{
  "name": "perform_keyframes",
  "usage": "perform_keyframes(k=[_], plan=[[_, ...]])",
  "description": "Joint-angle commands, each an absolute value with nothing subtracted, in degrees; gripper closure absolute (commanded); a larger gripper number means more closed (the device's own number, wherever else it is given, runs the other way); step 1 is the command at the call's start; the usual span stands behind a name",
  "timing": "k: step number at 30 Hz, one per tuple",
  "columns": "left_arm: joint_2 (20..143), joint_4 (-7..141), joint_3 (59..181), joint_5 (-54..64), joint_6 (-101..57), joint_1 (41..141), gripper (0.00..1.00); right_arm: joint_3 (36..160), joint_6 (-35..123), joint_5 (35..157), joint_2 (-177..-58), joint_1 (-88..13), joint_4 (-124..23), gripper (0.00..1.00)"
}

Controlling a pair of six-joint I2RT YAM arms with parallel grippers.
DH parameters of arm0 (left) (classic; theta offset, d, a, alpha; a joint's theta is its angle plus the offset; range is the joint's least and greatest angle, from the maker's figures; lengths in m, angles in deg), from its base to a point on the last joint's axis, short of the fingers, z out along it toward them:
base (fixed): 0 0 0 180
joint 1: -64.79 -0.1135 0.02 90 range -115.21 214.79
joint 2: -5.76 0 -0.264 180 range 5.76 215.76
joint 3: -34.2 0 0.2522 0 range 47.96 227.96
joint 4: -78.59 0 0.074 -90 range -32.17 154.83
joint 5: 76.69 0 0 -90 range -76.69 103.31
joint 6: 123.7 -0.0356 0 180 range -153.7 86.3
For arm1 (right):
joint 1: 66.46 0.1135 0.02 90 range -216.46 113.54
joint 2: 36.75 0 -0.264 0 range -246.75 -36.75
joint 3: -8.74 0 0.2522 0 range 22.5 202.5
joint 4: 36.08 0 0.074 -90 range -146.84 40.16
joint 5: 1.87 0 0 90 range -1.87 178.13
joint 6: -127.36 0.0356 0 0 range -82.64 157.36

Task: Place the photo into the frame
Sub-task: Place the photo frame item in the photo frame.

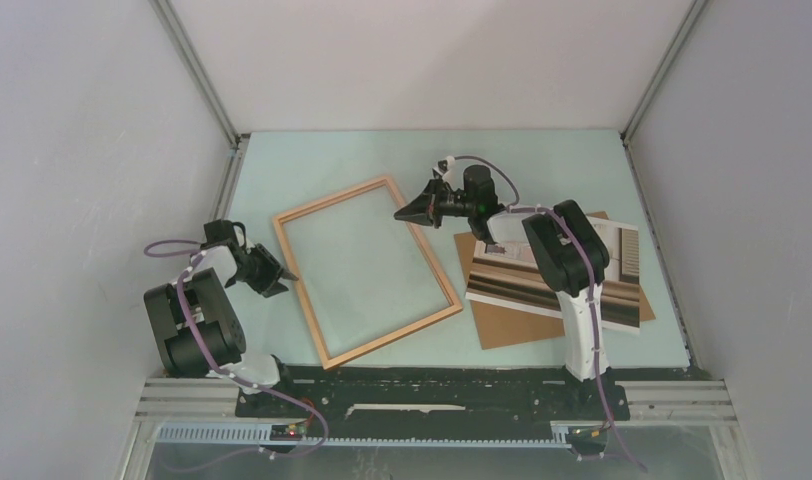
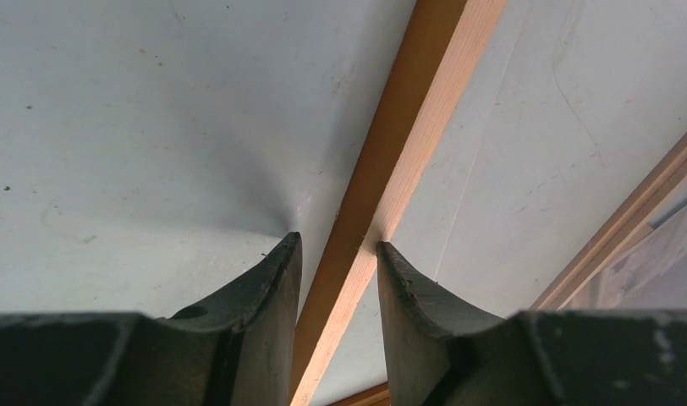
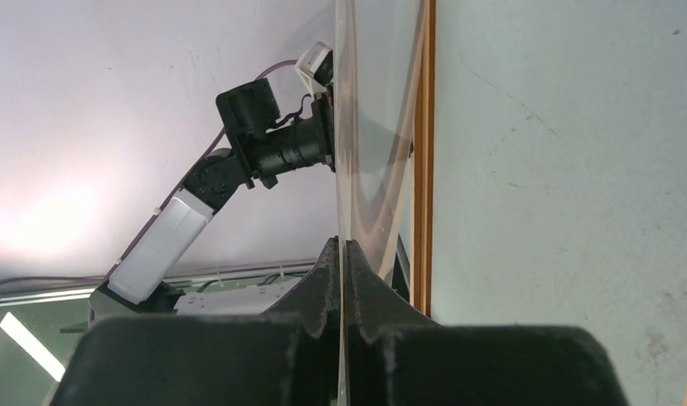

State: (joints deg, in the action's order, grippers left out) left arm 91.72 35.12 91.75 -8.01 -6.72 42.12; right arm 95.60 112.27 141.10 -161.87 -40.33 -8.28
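Observation:
The light wooden frame (image 1: 392,335) lies flat in the middle of the table. My right gripper (image 1: 404,212) is at its far right corner, shut on the edge of a clear pane (image 3: 378,127) that stands on edge beside the frame's rail (image 3: 423,169) in the right wrist view; its jaws (image 3: 343,249) pinch the thin sheet. My left gripper (image 1: 280,278) is closed on the frame's left rail (image 2: 408,127), its fingers on either side. The photo (image 1: 522,285), with dark striped bands, lies on the right, partly hidden by my right arm.
A brown backing board (image 1: 512,328) lies under the photo at the right. Grey walls close in the table on the left, right and back. The metal rail with both arm bases (image 1: 432,400) runs along the near edge.

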Motion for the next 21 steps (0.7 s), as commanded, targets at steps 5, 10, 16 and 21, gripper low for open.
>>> perform_keyframes(k=[5, 10, 16, 21], plan=[[91.3, 35.5, 90.8, -9.1, -7.1, 41.5, 1.0, 95.9, 113.1, 141.2, -157.3, -39.2, -4.6, 1.0], [91.5, 35.6, 90.9, -9.4, -7.1, 41.6, 1.0, 96.2, 113.8, 141.2, -158.0, -39.0, -3.8, 1.0], [91.4, 35.7, 90.8, -9.5, -7.2, 41.5, 1.0, 96.8, 113.3, 140.9, -158.6, -38.7, -4.5, 1.0], [91.4, 35.7, 90.8, -9.7, -7.1, 41.5, 1.0, 98.0, 111.9, 139.6, -160.2, -38.1, -6.6, 1.0]])
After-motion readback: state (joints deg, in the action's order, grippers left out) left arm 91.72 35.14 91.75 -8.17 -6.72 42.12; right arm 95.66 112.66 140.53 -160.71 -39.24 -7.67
